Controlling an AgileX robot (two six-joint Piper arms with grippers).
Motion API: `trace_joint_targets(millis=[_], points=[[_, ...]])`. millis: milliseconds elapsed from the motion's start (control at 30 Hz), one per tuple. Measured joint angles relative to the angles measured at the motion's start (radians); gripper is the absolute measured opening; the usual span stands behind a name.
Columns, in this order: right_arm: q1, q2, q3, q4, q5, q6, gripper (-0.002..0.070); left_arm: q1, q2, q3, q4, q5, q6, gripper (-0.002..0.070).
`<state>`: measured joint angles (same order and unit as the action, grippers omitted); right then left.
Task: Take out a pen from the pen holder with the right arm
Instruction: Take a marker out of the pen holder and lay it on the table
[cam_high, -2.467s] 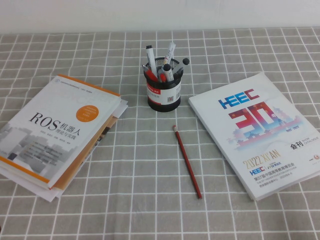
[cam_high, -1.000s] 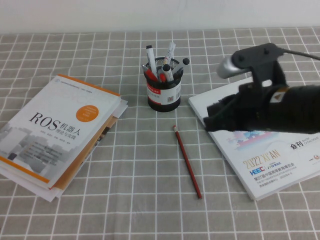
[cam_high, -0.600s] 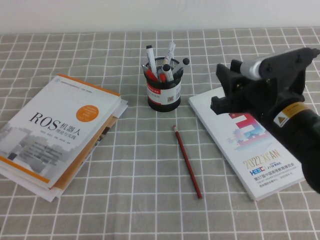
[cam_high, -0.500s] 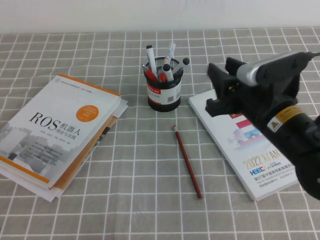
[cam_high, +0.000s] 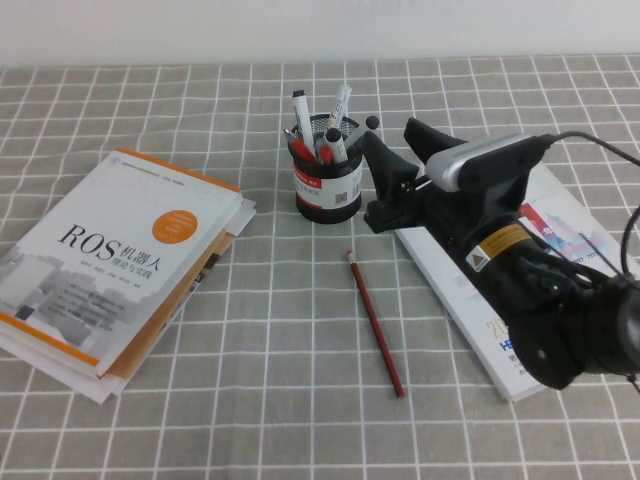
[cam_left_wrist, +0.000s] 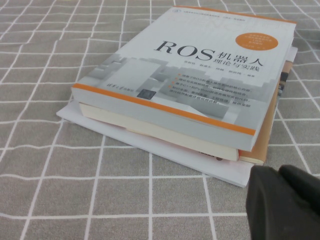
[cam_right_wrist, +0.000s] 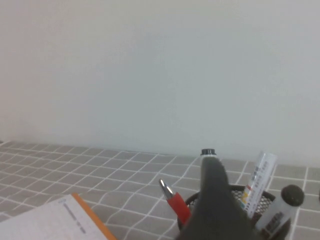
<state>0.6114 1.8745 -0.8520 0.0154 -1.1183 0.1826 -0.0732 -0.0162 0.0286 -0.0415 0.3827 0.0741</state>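
Pen holder: a black mesh cup (cam_high: 328, 185) with a red and white label stands upright at upper centre of the high view, on the grey checked tablecloth (cam_high: 250, 400).
Contents: several pens (cam_high: 333, 140) stand in it and lean outward. These include two white markers, a red pen with a metal clip (cam_right_wrist: 175, 202), a black-capped marker and one with a round black cap.
Right gripper: this gripper (cam_high: 390, 135) sits just right of the holder at rim height. Its claw is spread apart and the round black cap shows between the two tips. One dark finger (cam_right_wrist: 215, 200) stands in front of the pens in the right wrist view.
Left gripper: it (cam_left_wrist: 280, 200) shows only in the left wrist view, as a dark bulk close to a corner of the book stack (cam_left_wrist: 185, 95). I cannot tell whether it is spread or pressed together.
Loose pencil: a red pencil (cam_high: 375, 322) lies flat on the cloth at lower centre, apart from the holder.
Catalogue: a white booklet (cam_high: 570, 225) lies at the right, partly under the right arm.
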Motion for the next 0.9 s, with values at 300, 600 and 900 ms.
trace_joint_targets(millis=[300, 600, 900], points=[[0.0, 0.117, -0.13, 0.04, -0.007, 0.0, 0.037, 0.0, 0.0, 0.0, 0.0, 0.0, 0.0, -0.0003], [0.001, 0.191, -0.265, 0.133, 0.065, 0.003, 0.0371, 0.0, 0.0, 0.0, 0.0, 0.0, 0.0, -0.0003], [0.002, 0.243, -0.338, 0.18, 0.132, 0.003, 0.037, 0.0, 0.0, 0.0, 0.0, 0.0, 0.0, -0.0003]])
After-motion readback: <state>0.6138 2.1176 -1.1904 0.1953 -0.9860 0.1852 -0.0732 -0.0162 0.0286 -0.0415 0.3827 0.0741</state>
